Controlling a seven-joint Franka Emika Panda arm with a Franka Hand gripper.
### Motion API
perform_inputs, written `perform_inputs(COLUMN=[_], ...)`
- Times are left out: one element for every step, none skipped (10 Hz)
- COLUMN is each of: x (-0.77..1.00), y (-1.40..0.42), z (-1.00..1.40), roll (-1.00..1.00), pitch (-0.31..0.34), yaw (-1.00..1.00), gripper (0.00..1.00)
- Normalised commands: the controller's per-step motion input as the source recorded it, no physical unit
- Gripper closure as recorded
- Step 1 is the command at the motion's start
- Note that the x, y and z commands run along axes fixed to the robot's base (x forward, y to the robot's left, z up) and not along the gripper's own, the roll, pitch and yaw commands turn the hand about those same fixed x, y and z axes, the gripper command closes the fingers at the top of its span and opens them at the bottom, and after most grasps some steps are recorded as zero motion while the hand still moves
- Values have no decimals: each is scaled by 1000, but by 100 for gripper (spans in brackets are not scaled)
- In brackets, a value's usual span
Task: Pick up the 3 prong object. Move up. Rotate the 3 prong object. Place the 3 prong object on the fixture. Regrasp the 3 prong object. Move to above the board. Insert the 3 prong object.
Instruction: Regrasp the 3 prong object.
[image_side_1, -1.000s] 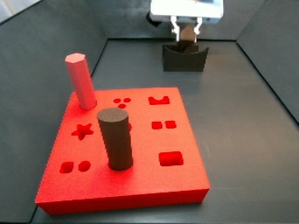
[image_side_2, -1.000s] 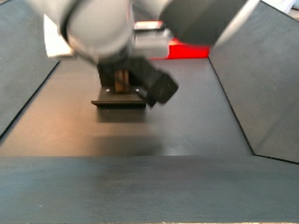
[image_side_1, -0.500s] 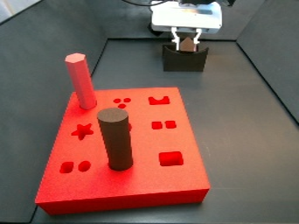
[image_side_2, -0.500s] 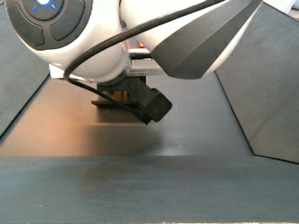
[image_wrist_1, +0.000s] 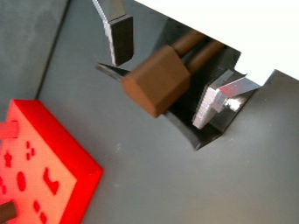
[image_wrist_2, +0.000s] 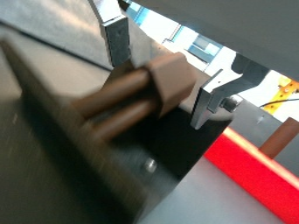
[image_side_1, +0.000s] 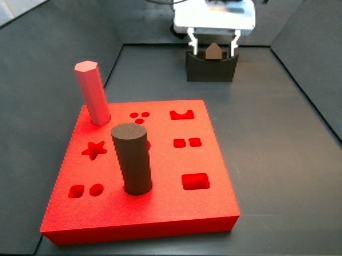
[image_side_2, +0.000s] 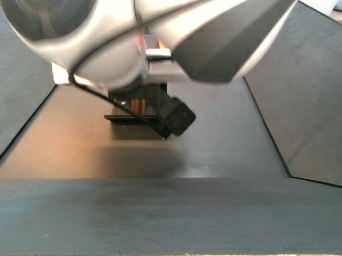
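The 2 prong object rests in the notch of the fixture, with no finger touching it. One second ago the fingers in a side view were above the notch; now the gripper hangs lower, its tips at the top of the fixture. In both wrist views the piece lies on its side: its long axis is horizontal, the blocky brown head points toward the camera in the first and away from it in the second, and the prongs run back into the notch. The jaws stand wide, one silver finger on each side of the head, both with a clear gap.

In a side view the fixture stands at about 12 o'clock on the dark floor, and the board lies well apart at about 7 o'clock. On it stand a pink peg and a dark cylinder. In the other side view the arm's body hides most of the fixture.
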Motion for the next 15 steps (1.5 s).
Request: perform_inputs(x=[-24, -36, -45, -45, -41, -37, -32, -122, -113, -107, -95, -66, -23, 3, 6], y=[5, 3, 6, 8, 12, 10, 10, -835, -826, -669, -452, -271, -107, -44, -33], z=[1000, 1000, 1000, 927, 741, 483, 288, 874, 828, 669, 406, 182, 45, 35, 33], roll=[50, 48, 41, 30, 18, 12, 10, 1000, 1000, 1000, 1000, 1000, 1000, 1000, 1000], pitch=[-8, -6, -1, 6, 15, 22, 24, 57, 57, 47, 39, 37, 38, 41, 42], yaw=[5, 15, 20, 23, 22, 19, 18, 18, 18, 18, 16, 16, 16, 16, 16], gripper=[0, 0, 0, 0, 0, 0, 0, 0, 0, 0, 0, 0, 0, 0, 0])
